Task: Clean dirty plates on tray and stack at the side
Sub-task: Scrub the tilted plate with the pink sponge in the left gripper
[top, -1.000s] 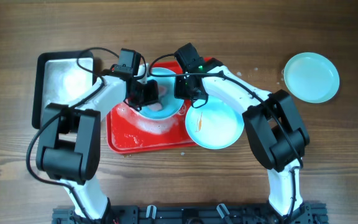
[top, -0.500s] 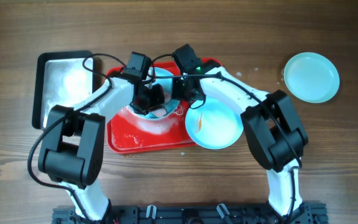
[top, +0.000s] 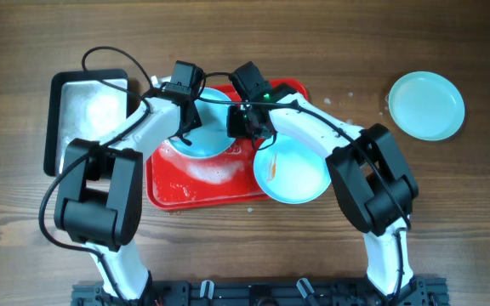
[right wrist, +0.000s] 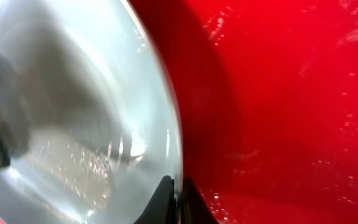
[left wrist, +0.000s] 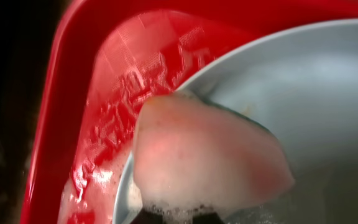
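The red tray [top: 196, 189] lies in the middle, wet with suds. One pale blue plate [top: 211, 132] is on its far part, apparently tilted. My right gripper [top: 242, 126] is shut on that plate's right rim, seen in the right wrist view [right wrist: 178, 194]. My left gripper [top: 184, 127] is shut on a sudsy pink sponge [left wrist: 210, 158] that lies against the plate's [left wrist: 316, 106] left rim. A second plate [top: 294, 174] with an orange smear overlaps the tray's right edge. A third plate [top: 426, 104] lies on the table at the far right.
A black-rimmed silver pan [top: 88, 115] sits left of the tray, close to my left arm. Cables loop above both wrists. The tray's corner wall [left wrist: 61, 106] is right beside the sponge. Bare wood table surrounds the tray.
My left gripper has moved the sponge from the plate's middle to its left rim. The held plate now shows more of its face. The right gripper has shifted slightly to the far left.
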Motion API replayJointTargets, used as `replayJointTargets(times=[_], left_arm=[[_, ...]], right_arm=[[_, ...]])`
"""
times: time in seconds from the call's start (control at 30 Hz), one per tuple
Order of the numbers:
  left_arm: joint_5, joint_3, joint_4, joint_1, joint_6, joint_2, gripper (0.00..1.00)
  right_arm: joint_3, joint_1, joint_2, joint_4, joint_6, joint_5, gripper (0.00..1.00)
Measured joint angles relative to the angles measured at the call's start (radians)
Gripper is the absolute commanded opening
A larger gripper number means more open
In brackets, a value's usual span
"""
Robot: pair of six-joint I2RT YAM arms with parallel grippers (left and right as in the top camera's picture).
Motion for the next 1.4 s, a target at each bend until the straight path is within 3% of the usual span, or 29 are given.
replayJointTargets(times=[0.17,0.63,0.9,1.13,1.4], left_arm=[[0.013,-0.005,0.04,0.006,0.021,0.005,0.04],[0.605,0.022,-0.15,0.092,0.256,0.003,0.04],[0.788,0.037,-0.147,0.141,0.277,0.042,0.04],[0.623,0.05,-0.03,0.134,0.226,0.039,0.04],[0.218,0.058,0.105,0.009,0.221,0.038,0.04]], right_arm=[[0.002,0.0,0.0,-0.001,0.0,-0.003,0.04],[0.003,-0.032,0.0,-0.045,-0.024,0.074,0.04],[0.003,-0.033,0.0,-0.038,-0.042,0.072,0.04],[0.004,-0.025,0.0,-0.024,-0.029,0.062,0.04],[0.003,-0.025,0.0,-0.024,-0.026,0.061,0.04]])
